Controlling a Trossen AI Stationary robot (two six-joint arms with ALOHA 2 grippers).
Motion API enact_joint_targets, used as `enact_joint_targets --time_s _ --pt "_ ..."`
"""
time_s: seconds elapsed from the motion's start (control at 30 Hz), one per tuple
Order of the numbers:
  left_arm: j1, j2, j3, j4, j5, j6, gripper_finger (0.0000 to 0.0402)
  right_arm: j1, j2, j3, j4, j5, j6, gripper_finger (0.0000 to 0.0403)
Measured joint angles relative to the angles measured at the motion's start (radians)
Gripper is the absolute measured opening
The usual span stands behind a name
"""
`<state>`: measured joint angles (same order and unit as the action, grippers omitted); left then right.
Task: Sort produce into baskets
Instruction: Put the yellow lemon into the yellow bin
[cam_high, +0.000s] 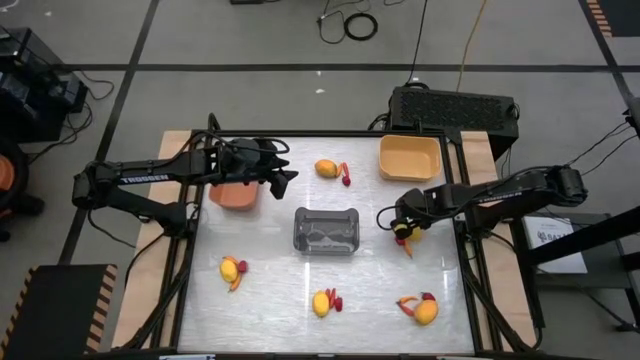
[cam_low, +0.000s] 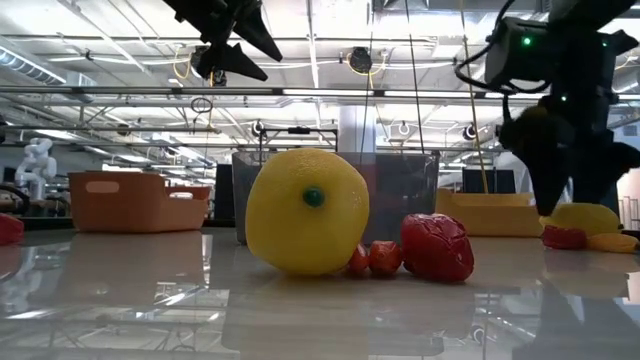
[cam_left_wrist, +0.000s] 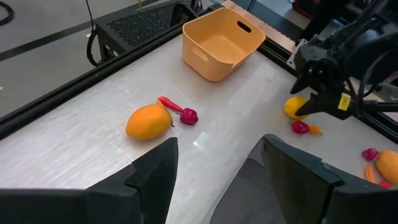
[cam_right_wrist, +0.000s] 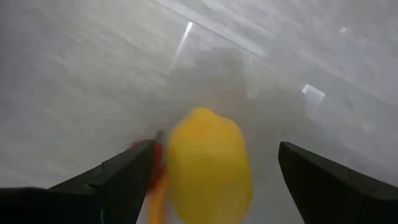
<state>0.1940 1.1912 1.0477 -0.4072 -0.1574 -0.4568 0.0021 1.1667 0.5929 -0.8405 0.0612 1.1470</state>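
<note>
I have the right claw spread wide and empty, hanging directly over a yellow fruit that sits on the tabletop between its fingers, untouched. The left claw waits open, the terracotta basket off to its left.

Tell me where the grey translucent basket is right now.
In the high view, the grey translucent rectangular basket sits mid-table, between the terracotta basket on the left and the right gripper.
</note>
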Motion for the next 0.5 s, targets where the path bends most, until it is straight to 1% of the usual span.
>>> enact_joint_targets --time_s 0.37,0.5 --pt "0.000 0.000 0.000 0.001 0.000 -0.001 0.0238 0.000 0.000 -0.035 0.001 -0.002 0.016 0.0333" --pt "0.000 0.000 0.000 0.001 0.001 0.000 0.0238 0.000 0.000 -0.035 0.000 -0.002 0.024 0.0323"
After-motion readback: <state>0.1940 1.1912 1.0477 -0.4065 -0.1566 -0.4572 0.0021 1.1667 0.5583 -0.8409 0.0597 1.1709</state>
